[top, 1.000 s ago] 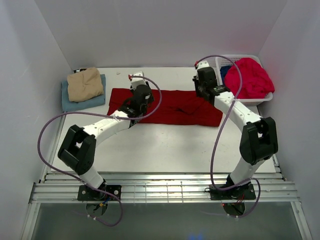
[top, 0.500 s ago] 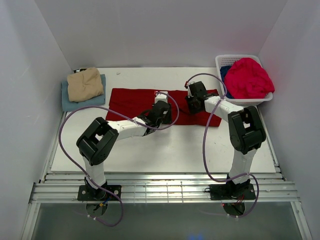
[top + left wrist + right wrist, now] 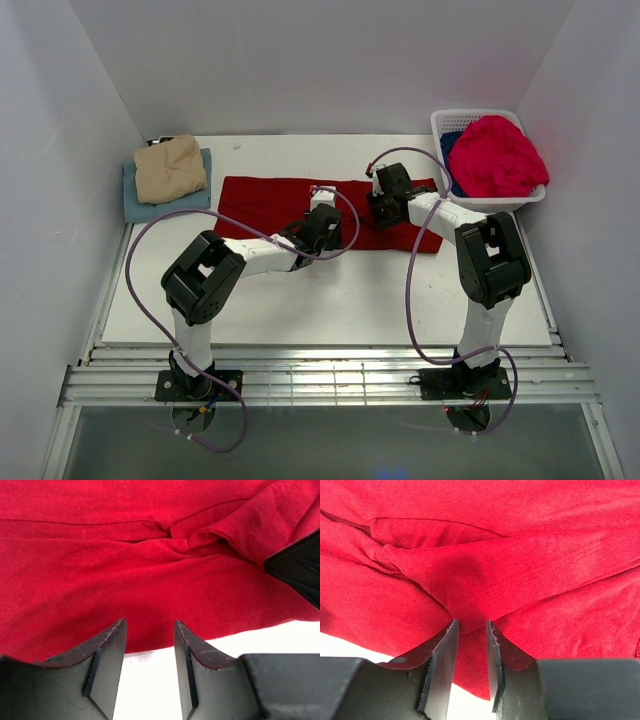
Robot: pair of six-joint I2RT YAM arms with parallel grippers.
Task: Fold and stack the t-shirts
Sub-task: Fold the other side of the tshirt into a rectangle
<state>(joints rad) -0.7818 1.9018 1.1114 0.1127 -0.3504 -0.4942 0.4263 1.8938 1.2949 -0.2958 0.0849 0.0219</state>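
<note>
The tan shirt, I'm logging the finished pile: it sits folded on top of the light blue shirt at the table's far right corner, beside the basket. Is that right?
Not quite. The tan shirt does lie folded on the light blue shirt, but at the far left corner of the table, as the top external view shows. The basket stands at the far right, across the table from that pile.

Both arms reach to the middle of the desk, wrists low and angled toward each other. The left gripper (image 3: 149,630) has its jaws parted. The right gripper (image 3: 470,626) has its jaws narrowly parted around a fabric fold.
</note>
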